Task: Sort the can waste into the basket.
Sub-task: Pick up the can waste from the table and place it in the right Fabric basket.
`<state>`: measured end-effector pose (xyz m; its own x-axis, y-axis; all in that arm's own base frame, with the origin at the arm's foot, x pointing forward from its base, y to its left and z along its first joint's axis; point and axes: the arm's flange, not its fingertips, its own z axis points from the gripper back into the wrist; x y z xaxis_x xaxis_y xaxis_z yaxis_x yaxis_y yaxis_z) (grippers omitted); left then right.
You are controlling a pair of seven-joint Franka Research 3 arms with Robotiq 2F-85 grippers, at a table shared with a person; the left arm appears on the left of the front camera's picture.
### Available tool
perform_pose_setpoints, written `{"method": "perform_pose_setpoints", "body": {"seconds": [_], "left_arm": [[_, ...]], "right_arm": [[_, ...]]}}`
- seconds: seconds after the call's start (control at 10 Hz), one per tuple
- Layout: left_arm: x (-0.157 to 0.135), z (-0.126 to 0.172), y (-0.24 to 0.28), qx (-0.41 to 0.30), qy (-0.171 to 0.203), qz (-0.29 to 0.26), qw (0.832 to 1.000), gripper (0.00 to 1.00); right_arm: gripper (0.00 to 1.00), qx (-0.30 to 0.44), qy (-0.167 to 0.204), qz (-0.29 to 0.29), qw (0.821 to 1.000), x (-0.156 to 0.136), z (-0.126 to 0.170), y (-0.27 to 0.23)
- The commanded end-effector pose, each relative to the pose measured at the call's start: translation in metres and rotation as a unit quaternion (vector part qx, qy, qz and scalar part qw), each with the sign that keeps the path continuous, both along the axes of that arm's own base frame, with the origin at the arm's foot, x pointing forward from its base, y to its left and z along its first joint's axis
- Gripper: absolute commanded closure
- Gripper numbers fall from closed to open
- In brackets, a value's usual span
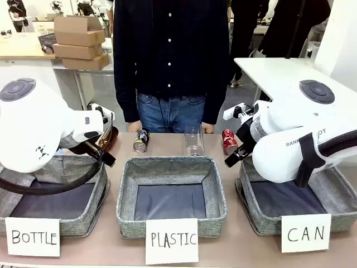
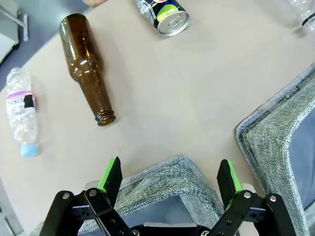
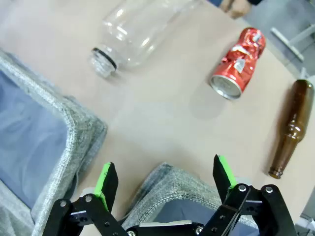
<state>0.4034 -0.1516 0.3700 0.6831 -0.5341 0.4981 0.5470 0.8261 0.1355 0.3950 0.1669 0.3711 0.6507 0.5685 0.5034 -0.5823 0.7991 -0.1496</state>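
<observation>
A dented red can (image 1: 229, 141) lies on the table behind the right basket; the right wrist view shows the red can (image 3: 238, 61) with its open end toward me. A black can (image 1: 141, 139) lies at the far left-centre, and the left wrist view shows the black can (image 2: 167, 14) at the top. The grey basket (image 1: 248, 196) signed "CAN" stands at the front right. My right gripper (image 3: 167, 178) hangs open over the basket's far corner (image 3: 172, 194), holding nothing. My left gripper (image 2: 170, 173) is open and holds nothing, above a corner of the "BOTTLE" basket (image 2: 170, 183).
The "PLASTIC" basket (image 1: 170, 164) stands in the middle and the "BOTTLE" basket (image 1: 83, 223) at the left. A clear plastic bottle (image 1: 193, 139), brown glass bottles (image 2: 88, 69) (image 3: 290, 128) and a small plastic bottle (image 2: 22, 118) lie behind the baskets. A person stands at the far edge.
</observation>
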Motion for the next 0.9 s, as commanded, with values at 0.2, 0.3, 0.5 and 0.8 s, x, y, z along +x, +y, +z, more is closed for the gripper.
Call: {"method": "perform_pose_setpoints", "body": {"seconds": [0.2, 0.3, 0.5, 0.8], "left_arm": [[0.0000, 0.0000, 0.0000, 0.000, 0.000, 0.000, 1.000, 0.00], [0.0000, 0.0000, 0.0000, 0.000, 0.000, 0.000, 1.000, 0.00], [0.0000, 0.0000, 0.0000, 0.000, 0.000, 0.000, 1.000, 0.00], [0.0000, 0.0000, 0.0000, 0.000, 0.000, 0.000, 1.000, 0.00]], "right_arm": [[0.00, 0.000, 0.000, 0.000, 1.000, 0.0000, 0.0000, 0.0000], [0.00, 0.000, 0.000, 0.000, 1.000, 0.0000, 0.0000, 0.0000], [0.00, 0.000, 0.000, 0.000, 1.000, 0.0000, 0.0000, 0.0000], [0.00, 0.000, 0.000, 0.000, 1.000, 0.0000, 0.0000, 0.0000]]}}
